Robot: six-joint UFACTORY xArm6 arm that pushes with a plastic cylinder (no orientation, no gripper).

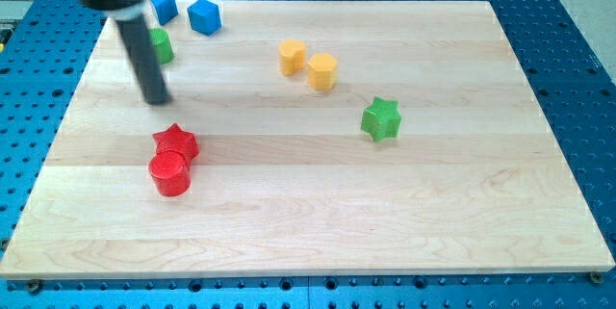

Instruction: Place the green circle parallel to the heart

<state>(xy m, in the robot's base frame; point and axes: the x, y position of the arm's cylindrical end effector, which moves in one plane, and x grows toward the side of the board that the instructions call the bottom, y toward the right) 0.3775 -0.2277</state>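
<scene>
Board: green circle [162,46] behind tip [157,100].

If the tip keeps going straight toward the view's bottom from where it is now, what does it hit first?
Most likely the red star, just below and slightly to the view's right of my tip. The red cylinder touches it on the far side. The offset is small, so it could be a glancing contact; depth is unclear.
</scene>
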